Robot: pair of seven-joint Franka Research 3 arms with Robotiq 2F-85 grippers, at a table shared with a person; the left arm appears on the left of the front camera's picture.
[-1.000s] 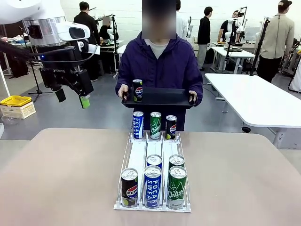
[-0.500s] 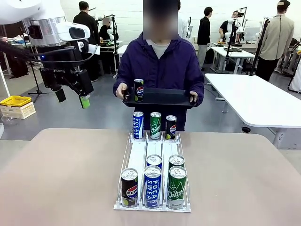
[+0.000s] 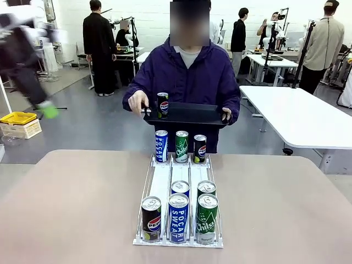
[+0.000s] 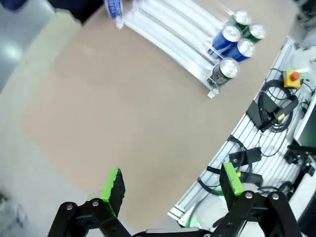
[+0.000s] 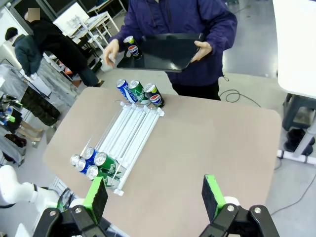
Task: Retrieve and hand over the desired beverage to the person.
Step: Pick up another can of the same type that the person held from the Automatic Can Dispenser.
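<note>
Change: left arm point(image 3: 22, 60) has swung away from its hover off the bench's far-left corner. It is now out at the far left and motion-blurred.

Left claw point(image 4: 173, 181) is wide and empty, over the left edge of the bench point(image 4: 113, 113). Right claw point(image 5: 154, 193) is also wide and empty, high above the bench.

Pepsi can point(image 3: 163, 105) stands upright at the left end of the black tray point(image 3: 190, 114). The person point(image 3: 187, 77) holds the tray beyond the far edge, above the far cans point(image 3: 181, 146). One hand point(image 3: 135, 102) seems lifted from the tray's rim, just beside the can.

Judgement: handover looks done and the arm is retreating.

Room: rack point(image 3: 165, 181) runs down the bench's middle from near edge to far edge. Both sides are bare and free for travel. Likely hazards are the near cans point(image 3: 178, 217) and the far row, all upright.
</note>
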